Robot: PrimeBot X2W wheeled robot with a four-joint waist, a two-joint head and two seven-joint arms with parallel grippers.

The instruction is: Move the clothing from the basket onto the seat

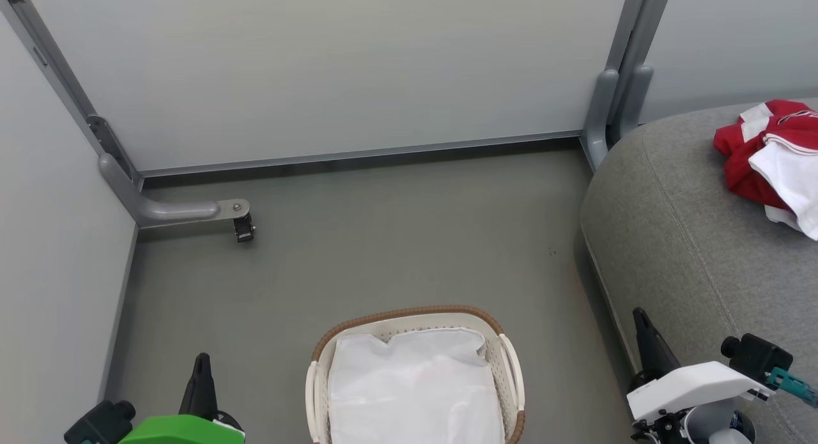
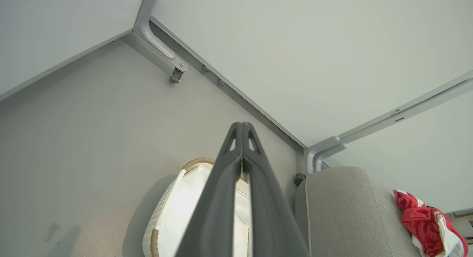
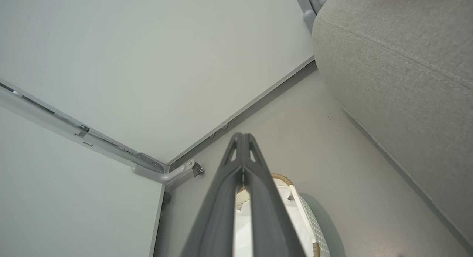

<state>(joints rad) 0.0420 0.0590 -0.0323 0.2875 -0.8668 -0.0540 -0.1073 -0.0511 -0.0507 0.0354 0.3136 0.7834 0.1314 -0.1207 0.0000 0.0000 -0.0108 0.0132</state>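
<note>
The clothing lies in a red-and-white heap on the seat, at the far right of your head view and well apart from the basket. The frame's right edge cuts the heap off, so you cannot see how far it spreads, and the print on the red cloth is too small to read.

The basket stands on the grey floor just ahead of you, between the two arms. A flat white liner sheet covers its inside, so what lies beneath the sheet is hidden from you. The bottom edge cuts off its near end.

Your left gripper has its two dark fingers pressed together with nothing between them. Your right gripper is the same, drawn closed and empty, close beside the seat's front edge. In both wrist views the fingers block the middle of the basket.

Pale partition panels wall in the space. A grey bracket foot with a small caster juts onto the floor at the left corner. A grey post stands against the seat's far corner.
</note>
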